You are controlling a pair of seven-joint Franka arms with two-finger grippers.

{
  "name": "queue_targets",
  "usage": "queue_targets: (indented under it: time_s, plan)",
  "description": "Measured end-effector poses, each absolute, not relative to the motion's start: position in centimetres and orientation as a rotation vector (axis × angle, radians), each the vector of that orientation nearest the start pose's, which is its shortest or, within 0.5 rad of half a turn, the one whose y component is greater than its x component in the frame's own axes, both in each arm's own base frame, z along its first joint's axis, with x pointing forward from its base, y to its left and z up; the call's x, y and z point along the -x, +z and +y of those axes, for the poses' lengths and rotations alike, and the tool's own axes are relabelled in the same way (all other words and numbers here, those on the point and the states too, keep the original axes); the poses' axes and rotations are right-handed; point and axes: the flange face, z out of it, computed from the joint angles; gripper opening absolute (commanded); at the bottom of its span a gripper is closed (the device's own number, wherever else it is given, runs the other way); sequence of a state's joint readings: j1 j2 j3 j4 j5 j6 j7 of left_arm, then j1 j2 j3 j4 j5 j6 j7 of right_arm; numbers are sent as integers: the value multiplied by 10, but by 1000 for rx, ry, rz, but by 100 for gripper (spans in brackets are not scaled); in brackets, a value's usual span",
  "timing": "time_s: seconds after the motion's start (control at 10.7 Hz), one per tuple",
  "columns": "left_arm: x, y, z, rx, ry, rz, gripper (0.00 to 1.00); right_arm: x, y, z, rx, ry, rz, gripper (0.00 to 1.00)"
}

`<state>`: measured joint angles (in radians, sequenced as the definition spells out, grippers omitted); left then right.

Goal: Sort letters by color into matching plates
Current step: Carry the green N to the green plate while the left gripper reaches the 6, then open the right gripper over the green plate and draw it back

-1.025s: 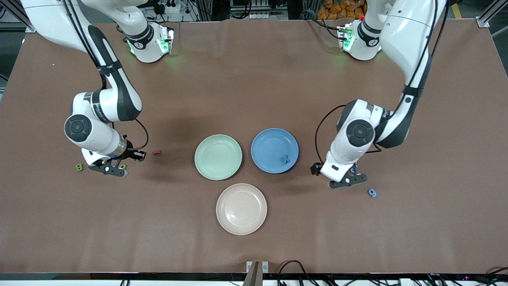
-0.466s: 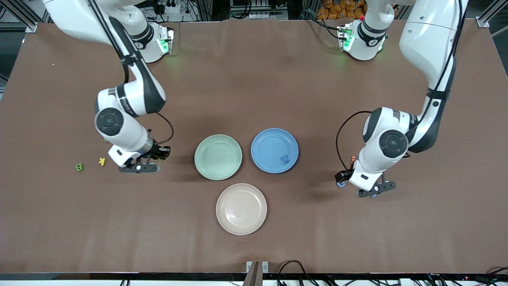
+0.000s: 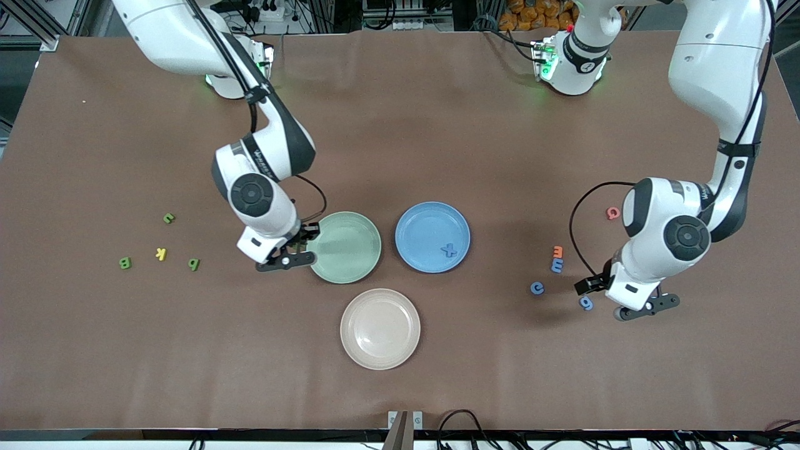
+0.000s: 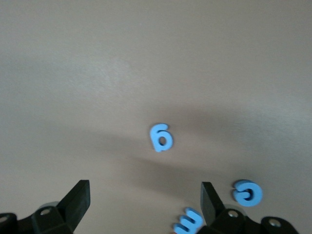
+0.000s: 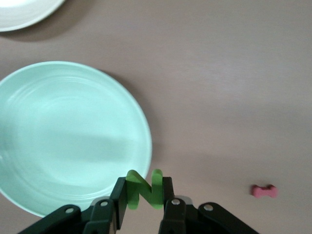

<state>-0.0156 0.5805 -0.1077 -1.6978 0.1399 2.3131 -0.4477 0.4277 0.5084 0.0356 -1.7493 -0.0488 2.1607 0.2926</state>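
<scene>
My right gripper (image 3: 284,259) is shut on a green letter N (image 5: 145,190) and hangs over the rim of the pale green plate (image 3: 350,240), on the side toward the right arm's end; that plate (image 5: 68,131) is bare. The blue plate (image 3: 425,225) holds a blue x (image 3: 449,250). My left gripper (image 3: 644,307) is open and holds nothing. It is well above the table beside a blue g (image 3: 585,303), with a blue c (image 3: 537,288) and a blue m (image 3: 556,265) close by. The left wrist view shows the g (image 4: 161,137), c (image 4: 247,193) and m (image 4: 189,222).
Green letters (image 3: 169,218), (image 3: 125,263), (image 3: 194,264) and a yellow K (image 3: 161,254) lie toward the right arm's end. An orange m (image 3: 558,251) and a red G (image 3: 613,213) lie near the blue letters. A beige-pink plate (image 3: 380,329) sits nearest the front camera. A red piece (image 5: 264,191) lies near the green plate.
The right arm has carried the green N from the green letters over to the green plate's rim. The left arm has moved from beside the blue plate toward its own end, uncovering the blue letters.
</scene>
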Motion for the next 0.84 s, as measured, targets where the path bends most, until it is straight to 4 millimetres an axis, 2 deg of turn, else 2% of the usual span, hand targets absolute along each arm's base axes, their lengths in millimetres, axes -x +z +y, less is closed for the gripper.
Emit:
queue_targets:
  time_s: [0.09, 0.28, 0.37, 0.47, 0.65, 0.84]
  plan:
    - [-677, 262, -67, 3087, -77, -336, 100, -583, 268, 305, 3176, 133, -352, 23]
    - [-681, 255, -71, 3093, -71, -313, 100, -576, 255, 335, 3172, 138, -409, 28]
    - [-680, 247, -71, 3084, -55, -392, 100, -575, 250, 344, 3171, 141, -428, 48]
    - [-679, 236, -72, 3067, -34, -505, 100, -573, 243, 352, 3170, 149, -446, 98]
    - [-679, 216, -74, 3032, 1, -672, 100, -569, 234, 364, 3176, 159, -437, 100]
    - [-680, 208, -75, 3008, 12, -769, 100, -570, 235, 365, 3188, 149, -357, 100]
